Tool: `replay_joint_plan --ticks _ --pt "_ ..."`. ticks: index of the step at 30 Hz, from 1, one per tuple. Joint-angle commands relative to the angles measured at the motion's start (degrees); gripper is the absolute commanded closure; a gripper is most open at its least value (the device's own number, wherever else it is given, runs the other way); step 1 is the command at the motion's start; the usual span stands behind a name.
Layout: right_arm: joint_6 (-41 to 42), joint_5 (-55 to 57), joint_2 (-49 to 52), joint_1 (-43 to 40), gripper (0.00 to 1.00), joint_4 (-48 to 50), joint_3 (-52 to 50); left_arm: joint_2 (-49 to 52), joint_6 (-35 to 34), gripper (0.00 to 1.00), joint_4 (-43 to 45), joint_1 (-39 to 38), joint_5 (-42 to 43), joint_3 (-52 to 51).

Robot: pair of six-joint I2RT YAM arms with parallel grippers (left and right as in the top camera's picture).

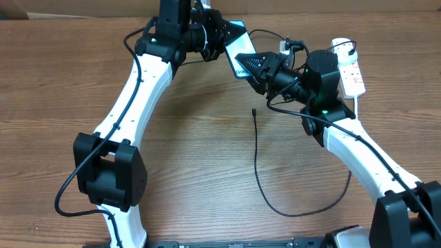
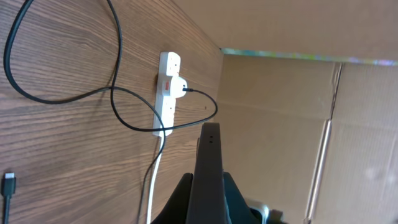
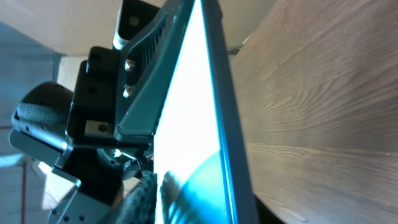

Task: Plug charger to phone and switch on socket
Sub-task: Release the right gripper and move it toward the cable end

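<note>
The phone, its blue screen lit, is held tilted above the table at the back centre. My left gripper is shut on its upper part; the left wrist view shows the phone edge-on between the jaws. My right gripper is opening around its lower end, and the bright screen fills the right wrist view between my fingers. The charger cable lies loose on the table with its plug tip free, also seen in the left wrist view. The white socket lies at the right with a white plug in it.
The socket's thick white cord runs toward the front. The black cable loops across the wood in front of the right arm. Cardboard walls stand behind the table.
</note>
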Motion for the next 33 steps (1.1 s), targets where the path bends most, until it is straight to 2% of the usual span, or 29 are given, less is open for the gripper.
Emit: replay_joint_plan --ticks 1,6,10,20,22,24,26,31,33 --pt "-3.32 -0.96 0.26 -1.01 0.61 1.29 -0.31 -0.33 3.39 0.96 0.02 -0.20 -0.11 0.90" --pt "-3.30 -1.20 0.26 -2.62 0.54 3.15 -0.31 -0.33 3.41 0.96 -1.20 0.11 -2.78 0.90" --pt "-5.75 -2.27 0.26 -4.96 0.53 3.28 -0.31 -0.33 3.39 0.96 -3.96 0.98 -4.20 0.90" --pt "-18.45 -2.67 0.24 -13.40 0.49 -9.35 -0.31 -0.33 3.43 0.96 -13.90 7.98 -2.54 0.90" --pt "-23.43 -2.80 0.24 -14.36 0.49 -13.94 -0.17 -0.33 3.80 0.96 -16.98 9.57 -0.72 0.90" --pt "-30.08 -0.46 0.24 -14.40 0.50 -22.58 0.90 -0.33 6.16 0.96 -18.27 10.29 2.19 0.90" --pt "-39.06 7.87 0.24 -13.42 0.50 -37.57 4.17 -0.33 9.70 0.96 -21.49 10.71 5.33 0.90" --pt "-49.48 22.56 0.24 -10.05 0.49 -56.00 11.89 -0.33 17.20 0.96 -30.84 10.73 6.58 0.90" --pt "-51.91 28.94 0.24 -8.04 0.49 -62.64 15.67 -0.33 17.79 0.96 -35.71 10.73 6.51 0.90"
